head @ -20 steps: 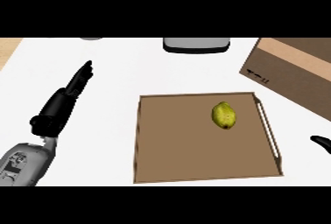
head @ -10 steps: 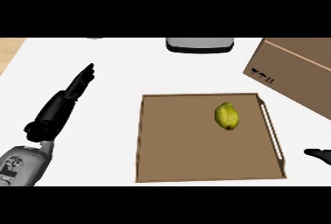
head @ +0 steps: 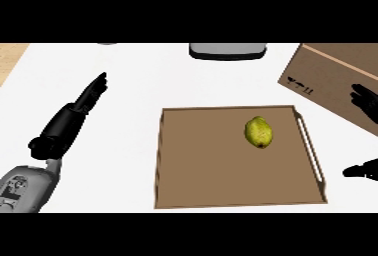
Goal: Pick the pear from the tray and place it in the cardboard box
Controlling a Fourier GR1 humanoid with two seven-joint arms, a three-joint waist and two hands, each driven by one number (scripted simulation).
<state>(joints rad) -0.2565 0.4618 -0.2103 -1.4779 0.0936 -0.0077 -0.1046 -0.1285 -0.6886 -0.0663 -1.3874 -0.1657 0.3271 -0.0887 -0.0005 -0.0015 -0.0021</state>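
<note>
A yellow-green pear [head: 258, 132] lies in the right half of the brown tray [head: 214, 175], towards its far side. The cardboard box [head: 325, 75] stands at the upper right, just beyond the tray's right corner. My right hand [head: 367, 102] comes in at the right edge, open; its fingers show in front of the box and its thumb [head: 360, 170] shows lower down beside the tray's right handle. Its palm is out of view. It is apart from the pear. My left hand [head: 83, 102] rests open on the counter left of the tray, fingers straight and pointing away.
A grey object [head: 227, 50] stands at the counter's back edge, above the tray. White counter [head: 148, 80] lies between the left hand and the tray. The wooden floor shows at the top left corner.
The right hand has come further into view: earlier only a small dark part showed at the right edge, now its fingers show in front of the box. The pear and tray stayed put.
</note>
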